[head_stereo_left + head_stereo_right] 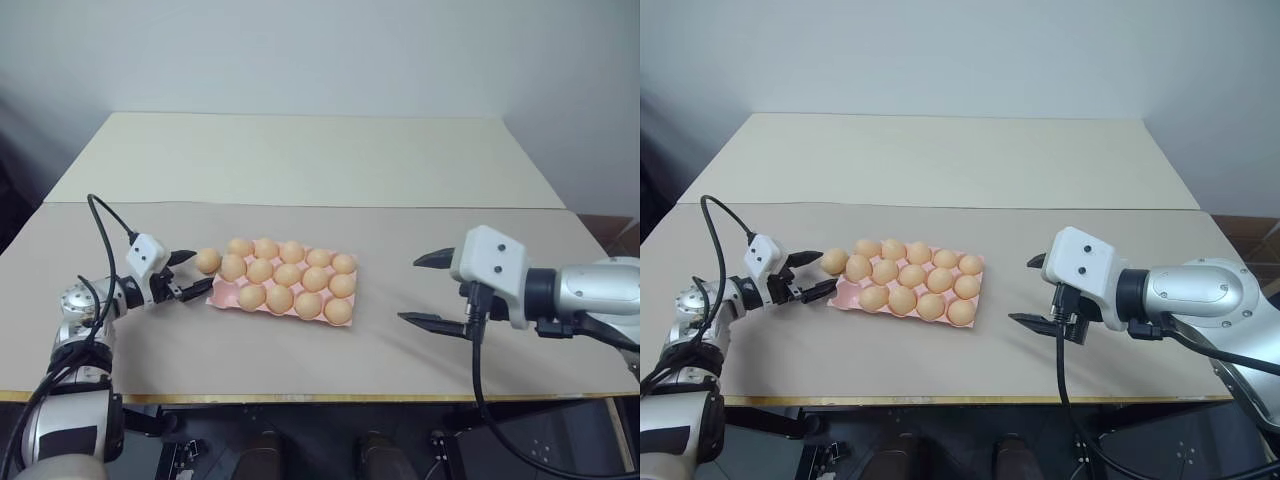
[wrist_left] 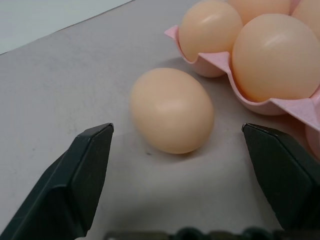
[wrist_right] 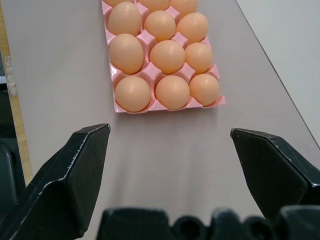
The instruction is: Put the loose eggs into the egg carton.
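One loose egg (image 1: 207, 261), pale orange-tan, lies on the table just off the far left corner of the pink egg carton (image 1: 222, 293). Several eggs sit in the carton's cups, and the near left corner cup shows bare pink. My left gripper (image 1: 196, 274) is open, low over the table, its two black fingers just short of the loose egg without touching it. In the left wrist view the egg (image 2: 171, 110) lies just beyond the fingertips (image 2: 75, 175), with the carton's edge (image 2: 280, 107) beside it. My right gripper (image 1: 412, 290) hangs open to the right of the carton (image 3: 125, 107), holding nothing.
The grey-beige table (image 1: 400, 370) has its front edge close to me. A second, lighter table (image 1: 300, 150) adjoins it at the back. A black cable (image 1: 105, 215) loops above my left wrist.
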`<state>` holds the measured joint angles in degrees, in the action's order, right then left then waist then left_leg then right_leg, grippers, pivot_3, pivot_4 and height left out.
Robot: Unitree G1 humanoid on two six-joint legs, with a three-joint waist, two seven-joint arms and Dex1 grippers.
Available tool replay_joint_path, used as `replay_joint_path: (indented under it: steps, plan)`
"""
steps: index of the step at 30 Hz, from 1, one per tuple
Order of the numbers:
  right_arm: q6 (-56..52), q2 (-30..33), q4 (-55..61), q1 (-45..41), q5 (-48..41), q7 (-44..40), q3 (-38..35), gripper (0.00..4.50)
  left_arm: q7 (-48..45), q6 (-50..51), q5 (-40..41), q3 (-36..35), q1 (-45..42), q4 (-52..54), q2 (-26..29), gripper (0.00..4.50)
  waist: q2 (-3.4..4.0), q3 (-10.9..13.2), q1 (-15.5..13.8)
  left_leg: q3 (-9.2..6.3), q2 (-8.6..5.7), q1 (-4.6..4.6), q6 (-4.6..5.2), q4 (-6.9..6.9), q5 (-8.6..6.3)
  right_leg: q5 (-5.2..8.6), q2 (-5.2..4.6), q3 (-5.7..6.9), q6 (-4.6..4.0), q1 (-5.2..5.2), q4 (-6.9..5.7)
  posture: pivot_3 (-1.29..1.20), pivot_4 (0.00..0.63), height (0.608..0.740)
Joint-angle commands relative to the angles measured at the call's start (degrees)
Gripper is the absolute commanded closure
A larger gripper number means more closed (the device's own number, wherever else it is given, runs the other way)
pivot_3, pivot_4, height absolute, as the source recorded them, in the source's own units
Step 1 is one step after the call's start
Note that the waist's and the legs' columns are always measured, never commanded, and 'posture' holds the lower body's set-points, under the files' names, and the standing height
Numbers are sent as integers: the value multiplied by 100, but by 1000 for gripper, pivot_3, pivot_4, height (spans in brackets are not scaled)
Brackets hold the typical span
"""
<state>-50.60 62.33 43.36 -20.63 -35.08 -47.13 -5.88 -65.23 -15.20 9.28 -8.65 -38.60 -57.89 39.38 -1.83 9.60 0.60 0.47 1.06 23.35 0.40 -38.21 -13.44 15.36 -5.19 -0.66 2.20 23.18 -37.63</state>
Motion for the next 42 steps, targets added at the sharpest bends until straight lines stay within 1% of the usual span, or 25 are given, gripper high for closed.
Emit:
replay_joint_path:
  steps: [1,3,9,12,16,18,19,23,29,31,34,35,38,42]
  plan:
    - [-56,20,118,-99,-97,100,-266,0,80,-259,-104,58,-285,-227,-66,18,0,0,-1,0,-1,0,0,-1,0,0,-1,0,0,-2,0,0,150,740]
    - [-74,5,118,-134,-122,120,-262,0,156,-307,-181,97,-390,-350,-139,18,0,0,-1,0,-2,1,0,-2,0,0,-2,0,1,-2,1,0,150,740]
    - [-108,-7,141,-112,-143,229,-243,0,802,-452,-581,298,-592,-711,-269,18,-1,-1,-9,-4,-3,4,0,-3,0,0,-2,3,2,-1,1,0,150,740]
    - [-150,-11,156,-97,-183,299,-255,0,810,-569,-560,261,-603,-788,-271,648,-1,-1,-7,-5,-3,1,0,-5,0,-1,-2,2,2,-3,-3,0,150,740]
    - [-158,-7,162,-85,-197,350,-234,0,697,-646,-520,244,-573,-789,-227,1946,-1,-1,3,-5,-2,2,0,-5,0,0,0,2,2,-2,-2,0,150,740]
    - [-163,-17,155,-89,-216,379,-222,0,703,-674,-503,217,-556,-791,-182,2508,-1,-1,2,-5,-2,3,0,-5,0,0,-1,3,2,-1,-2,0,150,740]
    - [-164,-29,147,-89,-223,397,-212,0,765,-677,-517,213,-543,-789,-162,2603,-1,-1,1,-5,-2,4,0,-5,0,0,-1,3,2,-1,-2,0,150,740]
    - [-138,-47,126,-93,-223,425,-164,0,959,-678,-550,204,-487,-742,-77,2636,-1,-1,3,-5,-2,3,0,-5,0,0,-1,3,2,-1,-1,0,150,740]
    - [-111,-53,119,-98,-203,410,-140,0,253,-510,21,-151,-185,-24,277,2636,-1,-1,20,-6,1,4,0,-4,0,0,1,2,2,2,-2,0,150,740]
    - [-111,-50,132,-106,-211,403,-138,0,-278,-303,315,-234,10,477,410,2636,-1,-1,15,-7,1,5,0,-4,0,-1,0,3,2,1,-2,0,150,740]
    - [-94,-41,155,-128,-202,399,-136,0,-954,309,770,-304,360,1398,591,2636,0,-1,5,-6,0,4,0,-5,0,0,-2,2,2,-2,0,0,150,740]
    - [-97,-38,173,-136,-213,401,-159,0,-1172,643,1002,-324,541,1889,665,2636,-1,-1,1,-6,0,4,0,-5,0,0,-3,2,2,-3,1,0,150,740]
    - [-86,-31,221,-140,-216,411,-195,0,-1597,1293,1480,-358,989,2970,804,2636,0,0,5,-6,2,5,0,-5,0,0,-2,2,2,-1,1,0,150,740]
    - [-87,-76,269,-125,-184,492,-211,0,-1808,1628,1612,-241,1401,3802,874,2636,0,0,10,-7,4,-1,0,-5,0,0,0,0,2,-4,-1,0,150,740]
